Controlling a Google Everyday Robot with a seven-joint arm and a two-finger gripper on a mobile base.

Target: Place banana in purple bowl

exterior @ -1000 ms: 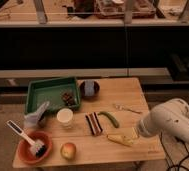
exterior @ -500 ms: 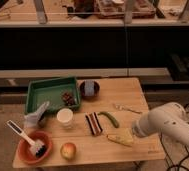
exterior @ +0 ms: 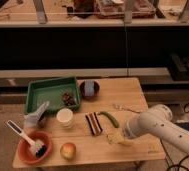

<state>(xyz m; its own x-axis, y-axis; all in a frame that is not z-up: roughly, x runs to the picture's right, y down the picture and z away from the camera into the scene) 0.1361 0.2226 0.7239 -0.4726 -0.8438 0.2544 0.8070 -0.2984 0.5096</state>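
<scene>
A: Surface (exterior: 138,95): pale wood, with dim shelving beyond the purple bowl (exterior: 82,91). Banana (exterior: 112,138)?
B: Well apart from the purple bowl, nearer the front edge. Claw (exterior: 120,135) sits at the banana; cannot tell whether spread or pinching.

High view down onto table (exterior: 133,95); pincer (exterior: 118,137) lower-right.

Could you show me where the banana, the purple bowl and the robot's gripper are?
banana (exterior: 112,138), camera view, on its yellow middle.
purple bowl (exterior: 82,91), camera view, on its dark left rim.
gripper (exterior: 121,135), camera view, at its tip, right by the banana.
</scene>
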